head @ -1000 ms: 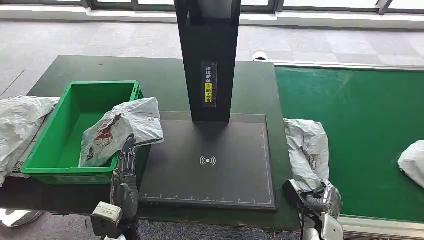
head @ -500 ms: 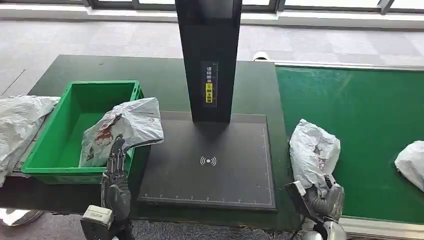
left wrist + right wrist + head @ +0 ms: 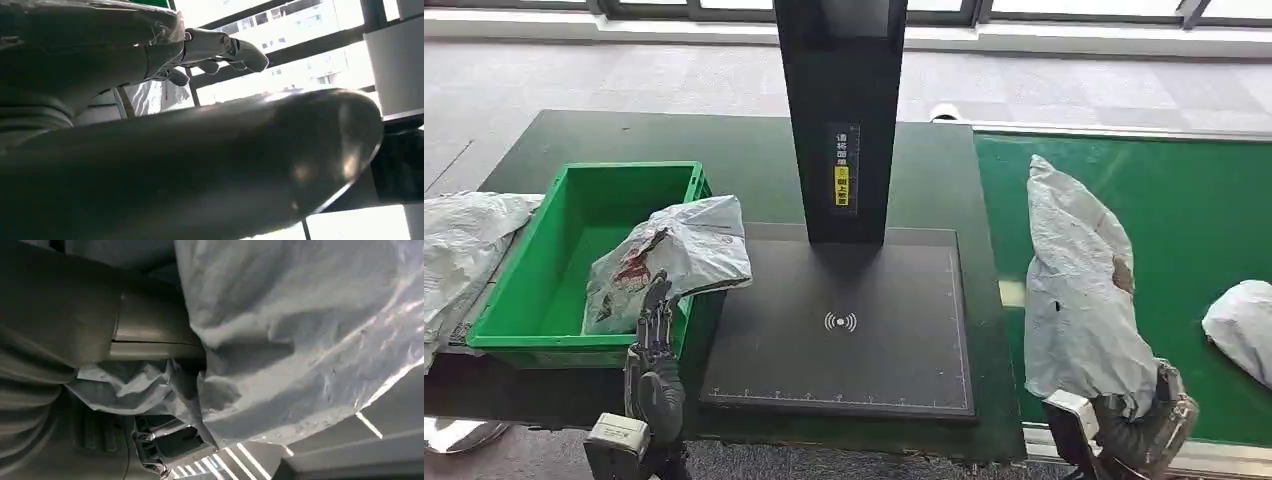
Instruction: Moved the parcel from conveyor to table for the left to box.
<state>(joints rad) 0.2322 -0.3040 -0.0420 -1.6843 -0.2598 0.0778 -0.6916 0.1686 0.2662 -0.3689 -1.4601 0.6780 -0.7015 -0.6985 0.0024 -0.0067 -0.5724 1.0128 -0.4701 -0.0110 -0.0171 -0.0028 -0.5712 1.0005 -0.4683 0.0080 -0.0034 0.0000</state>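
Transfer step: right hand (image 3: 1146, 432) grips crumpled grey plastic parcel (image 3: 1079, 290) by its lower end, raised over green conveyor belt (image 3: 1184, 200). Left hand (image 3: 656, 350) idle, fingers extended, empty. Next probably: swing it left onto dark worktop (image 3: 724, 150).

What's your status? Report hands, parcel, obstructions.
Right hand grips parcel over conveyor. Left hand open by bin. Scanner post beside path.
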